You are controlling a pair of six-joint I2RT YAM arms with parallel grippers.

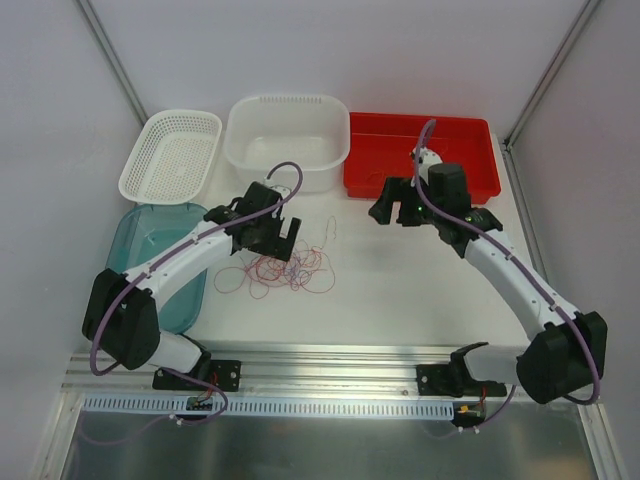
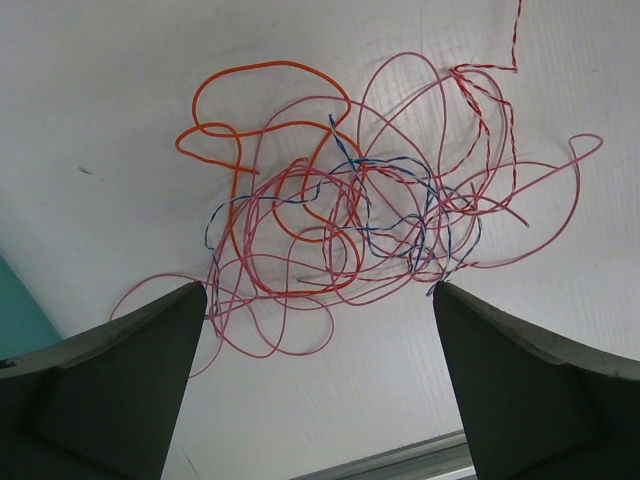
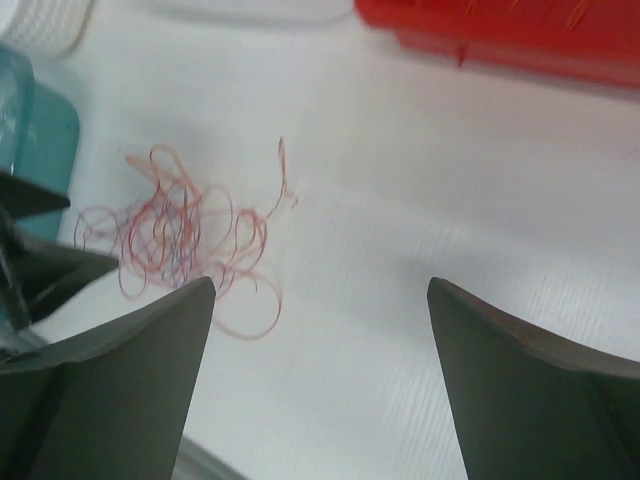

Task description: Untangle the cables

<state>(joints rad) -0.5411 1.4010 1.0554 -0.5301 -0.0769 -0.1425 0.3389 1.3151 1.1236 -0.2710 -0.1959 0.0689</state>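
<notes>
Cables (image 1: 283, 268), thin pink, orange and blue wires, sit in one knotted heap on white worktop (image 1: 400, 290); some cable already separated, in red bin. Left claw (image 2: 318, 292) spread over heap, right claw (image 3: 320, 287) spread aside, both empty.

Robot lab cell: L arm (image 1: 170, 265) + R arm (image 1: 510, 270) bolted to alu rail (image 1: 330, 362) at near edge, white table (image 1: 400, 300), plain white enclosure walls (image 1: 330, 50), plastic bins (image 1: 370, 150) far side.

On the right wrist feed the cables (image 3: 180, 235) blur together and I can't separate strands; one twisted strand (image 2: 516, 35) runs off the left wrist view's top edge.
</notes>
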